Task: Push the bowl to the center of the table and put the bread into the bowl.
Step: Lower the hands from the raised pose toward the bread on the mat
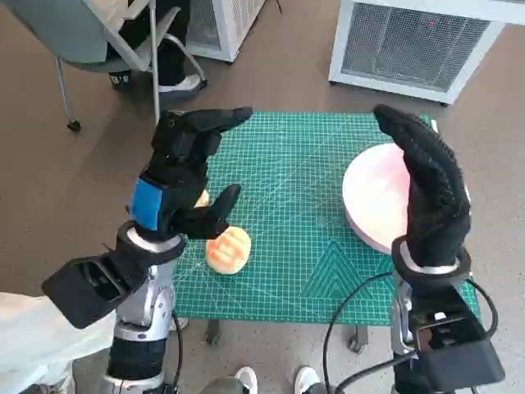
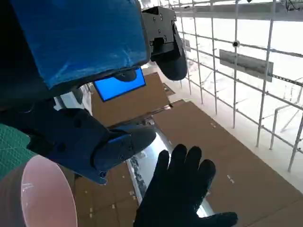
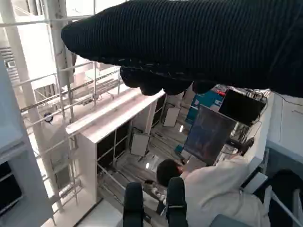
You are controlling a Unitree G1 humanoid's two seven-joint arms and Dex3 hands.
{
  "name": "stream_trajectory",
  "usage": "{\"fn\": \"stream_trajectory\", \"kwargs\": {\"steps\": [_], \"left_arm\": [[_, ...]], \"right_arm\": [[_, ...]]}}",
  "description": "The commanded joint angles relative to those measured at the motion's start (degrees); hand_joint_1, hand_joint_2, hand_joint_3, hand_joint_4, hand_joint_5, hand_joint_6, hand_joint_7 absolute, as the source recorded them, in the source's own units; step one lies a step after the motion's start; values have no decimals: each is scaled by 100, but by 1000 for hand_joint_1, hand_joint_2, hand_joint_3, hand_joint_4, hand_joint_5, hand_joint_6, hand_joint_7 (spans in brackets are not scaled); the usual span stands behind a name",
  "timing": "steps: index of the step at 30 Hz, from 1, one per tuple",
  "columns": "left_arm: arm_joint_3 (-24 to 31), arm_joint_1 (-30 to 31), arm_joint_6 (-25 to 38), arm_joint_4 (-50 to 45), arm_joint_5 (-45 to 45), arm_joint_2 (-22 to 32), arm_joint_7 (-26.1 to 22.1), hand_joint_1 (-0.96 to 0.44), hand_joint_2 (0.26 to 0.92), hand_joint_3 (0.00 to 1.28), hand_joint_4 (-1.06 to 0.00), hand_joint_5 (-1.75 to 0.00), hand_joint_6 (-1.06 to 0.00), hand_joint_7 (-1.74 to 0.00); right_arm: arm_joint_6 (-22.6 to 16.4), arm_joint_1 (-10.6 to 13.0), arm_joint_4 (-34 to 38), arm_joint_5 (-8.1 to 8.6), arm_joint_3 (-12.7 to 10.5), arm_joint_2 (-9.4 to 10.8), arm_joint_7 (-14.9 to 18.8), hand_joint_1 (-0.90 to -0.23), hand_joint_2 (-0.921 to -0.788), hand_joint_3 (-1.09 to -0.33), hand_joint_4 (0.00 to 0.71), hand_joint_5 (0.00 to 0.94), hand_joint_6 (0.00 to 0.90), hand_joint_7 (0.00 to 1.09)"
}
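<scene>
Bowl (image 1: 373,201) at desk (image 1: 287,254) edge | right robot hand (image 1: 431,197) raised, fingers up, empty; may overshoot | left robot hand (image 1: 184,176) spread, empty; bread (image 1: 227,249) untouched

The left robot hand (image 1: 184,176) is black plastic with blue tape on its back. The right robot hand (image 1: 431,193) wears a black knitted glove. Both forearms are pale grey, with black cables (image 1: 344,328) trailing below.

I see: tabletop (image 1: 303,246) green, gridded | bowl (image 1: 373,197) pink | bread (image 1: 227,249) golden-orange | left hand (image 1: 182,168) black, blue-taped
</scene>
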Motion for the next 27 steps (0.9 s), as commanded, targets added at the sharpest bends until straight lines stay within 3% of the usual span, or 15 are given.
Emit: {"fn": "stream_trajectory", "kwargs": {"steps": [1, 20, 24, 27], "left_arm": [[26, -113, -18, 23, -11, 18, -8, -271, 698, 802, 1, -828, 1, -1073], [49, -200, -14, 72, -37, 13, -10, -275, 694, 805, 1, -838, 1, -1082], [53, -221, -13, 99, -40, 2, -7, -274, 693, 807, 1, -832, 1, -1083], [54, -230, -41, 123, -13, -7, 9, -273, 692, 809, 1, -822, 1, -1084]], "right_arm": [[-71, -17, 179, -36, 39, 15, 11, -392, -921, -523, 406, 0, 64, 812], [-105, -30, 275, 85, 45, -70, 105, -393, -921, -526, 415, 5, 51, 834], [-125, -19, 308, 134, -33, -162, 120, -392, -921, -526, 415, 5, 49, 837], [-160, -3, 421, 273, -241, -350, 149, -393, -921, -522, 416, 5, 53, 834]]}}
